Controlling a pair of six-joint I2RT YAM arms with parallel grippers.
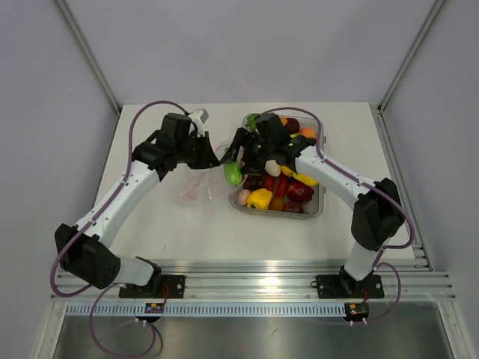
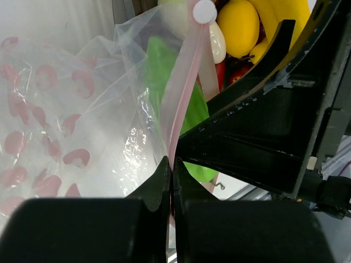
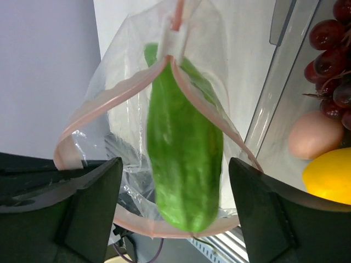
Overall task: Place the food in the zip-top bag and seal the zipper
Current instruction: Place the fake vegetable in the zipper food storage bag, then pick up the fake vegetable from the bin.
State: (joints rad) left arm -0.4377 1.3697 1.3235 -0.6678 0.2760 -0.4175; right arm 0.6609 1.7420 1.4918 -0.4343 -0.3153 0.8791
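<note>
Over white tabletop [image 1: 172, 232], left gripper [image 2: 171, 164] clamps limp clear crinkly bag [image 2: 98, 137] by its firmer pinkish-red zipper strip [image 2: 184, 93]; right gripper [image 3: 175, 170] gapes around glossy, likely slippery green toy cucumber [image 3: 184, 148].

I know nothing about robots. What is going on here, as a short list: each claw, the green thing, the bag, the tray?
left gripper: shut on the pink zipper, holding up the zip-top bag
right gripper: open, fingers on either side of the green cucumber
green cucumber: partway through the bag's mouth, blurred
bag mouth: open, not sealed
grey tray: beside the bag, holds more toy food, including grapes and an egg
</note>
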